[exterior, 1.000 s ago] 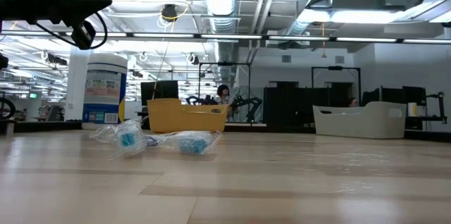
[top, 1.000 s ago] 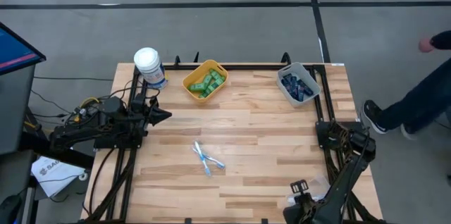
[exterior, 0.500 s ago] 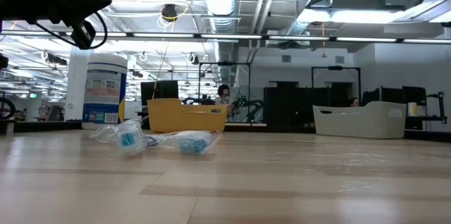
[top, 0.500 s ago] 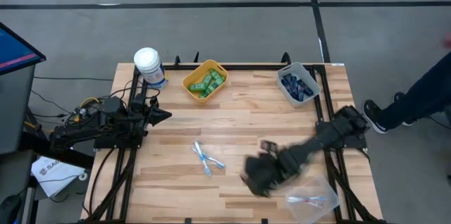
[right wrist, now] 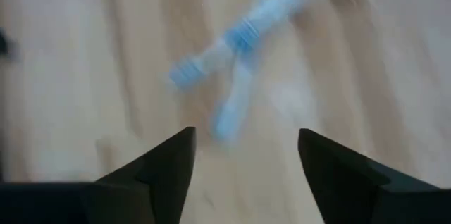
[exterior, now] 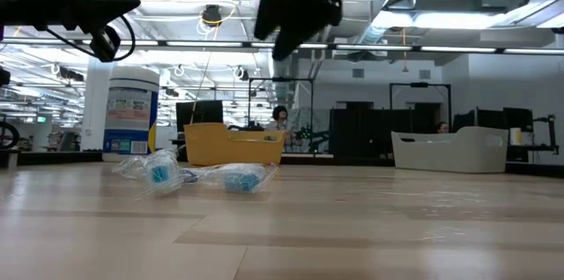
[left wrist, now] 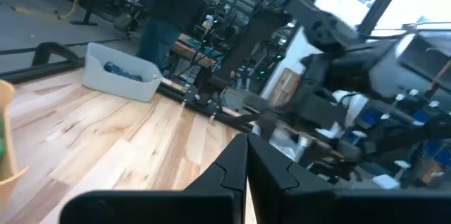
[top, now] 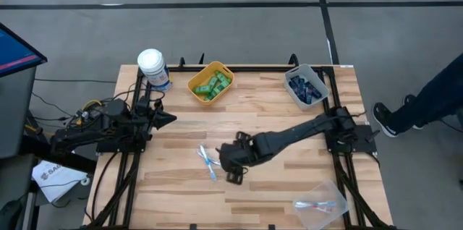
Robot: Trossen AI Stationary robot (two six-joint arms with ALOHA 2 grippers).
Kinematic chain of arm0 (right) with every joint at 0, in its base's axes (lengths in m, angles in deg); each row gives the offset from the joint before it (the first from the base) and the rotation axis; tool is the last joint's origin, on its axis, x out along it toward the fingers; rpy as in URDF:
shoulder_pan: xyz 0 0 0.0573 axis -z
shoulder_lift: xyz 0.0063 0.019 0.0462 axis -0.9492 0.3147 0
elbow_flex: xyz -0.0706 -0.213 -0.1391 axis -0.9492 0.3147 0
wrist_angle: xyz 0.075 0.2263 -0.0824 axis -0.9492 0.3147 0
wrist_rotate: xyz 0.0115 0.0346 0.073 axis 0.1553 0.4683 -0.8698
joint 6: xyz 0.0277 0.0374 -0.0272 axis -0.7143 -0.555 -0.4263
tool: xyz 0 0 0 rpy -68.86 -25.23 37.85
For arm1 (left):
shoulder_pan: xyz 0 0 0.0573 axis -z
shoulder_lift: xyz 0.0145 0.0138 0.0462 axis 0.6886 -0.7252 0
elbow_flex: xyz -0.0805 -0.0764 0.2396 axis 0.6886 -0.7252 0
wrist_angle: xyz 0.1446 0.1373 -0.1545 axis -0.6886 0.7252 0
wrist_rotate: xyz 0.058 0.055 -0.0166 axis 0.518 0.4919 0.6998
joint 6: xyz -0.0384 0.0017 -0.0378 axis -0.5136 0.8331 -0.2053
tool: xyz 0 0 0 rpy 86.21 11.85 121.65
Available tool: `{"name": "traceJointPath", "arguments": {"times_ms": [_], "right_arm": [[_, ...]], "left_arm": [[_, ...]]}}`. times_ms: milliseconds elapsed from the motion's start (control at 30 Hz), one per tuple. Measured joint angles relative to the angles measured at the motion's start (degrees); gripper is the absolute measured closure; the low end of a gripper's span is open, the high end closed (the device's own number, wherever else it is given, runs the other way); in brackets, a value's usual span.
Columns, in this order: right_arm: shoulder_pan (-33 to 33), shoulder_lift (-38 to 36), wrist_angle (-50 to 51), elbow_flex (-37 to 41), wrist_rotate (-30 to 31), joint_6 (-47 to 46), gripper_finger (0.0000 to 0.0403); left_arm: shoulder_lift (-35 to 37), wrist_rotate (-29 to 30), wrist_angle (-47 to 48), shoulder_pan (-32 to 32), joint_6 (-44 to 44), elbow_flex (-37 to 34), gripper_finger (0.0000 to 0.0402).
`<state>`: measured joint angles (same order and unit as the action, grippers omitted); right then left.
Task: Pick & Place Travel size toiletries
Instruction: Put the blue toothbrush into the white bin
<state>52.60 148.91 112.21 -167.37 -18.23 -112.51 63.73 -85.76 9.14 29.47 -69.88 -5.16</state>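
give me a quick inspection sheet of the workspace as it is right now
surface: wooden table.
job's things: two toothbrushes crossed mid-table; green bottles in the yellow bin; navy tubes in the grey bin; more toothbrushes in the clear bin.
clutter: white-lidded canister at the far left corner.
grippers: right gripper open above the toothbrushes; left gripper shut, parked at the left edge.
cables: wires beside the left arm's base.
surroundings: a person's leg right of the table.
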Motion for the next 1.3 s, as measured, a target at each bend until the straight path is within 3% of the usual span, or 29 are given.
{"name": "traceJointPath", "arguments": {"times_ms": [200, 600, 933, 1067, 1300], "right_arm": [[-0.8, 5.7, -7.2, -0.4, -0.3, -0.7, 0.0155], [-0.5, 12.2, -7.1, -1.8, -0.4, -2.1, 0.0163], [0.0, 17.0, -7.6, -2.0, -5.0, -2.2, 0.0166], [0.1, 17.0, -7.0, -2.1, -5.4, -2.3, 0.0196], [0.1, 17.0, -5.8, -2.0, -5.5, -4.3, 0.0299]], "left_arm": [[-1.0, -0.1, 0.3, 0.0, 0.7, -0.1, 0.0401], [-2.1, -0.6, -0.9, 0.0, 1.9, 0.0, 0.0401], [-2.2, -0.8, -1.2, 0.0, 1.9, 0.0, 0.0401], [-2.2, -0.8, -1.4, 0.0, 1.9, 0.0, 0.0401], [-2.2, -0.8, -1.4, 0.0, 2.0, 0.0, 0.0401]]}}
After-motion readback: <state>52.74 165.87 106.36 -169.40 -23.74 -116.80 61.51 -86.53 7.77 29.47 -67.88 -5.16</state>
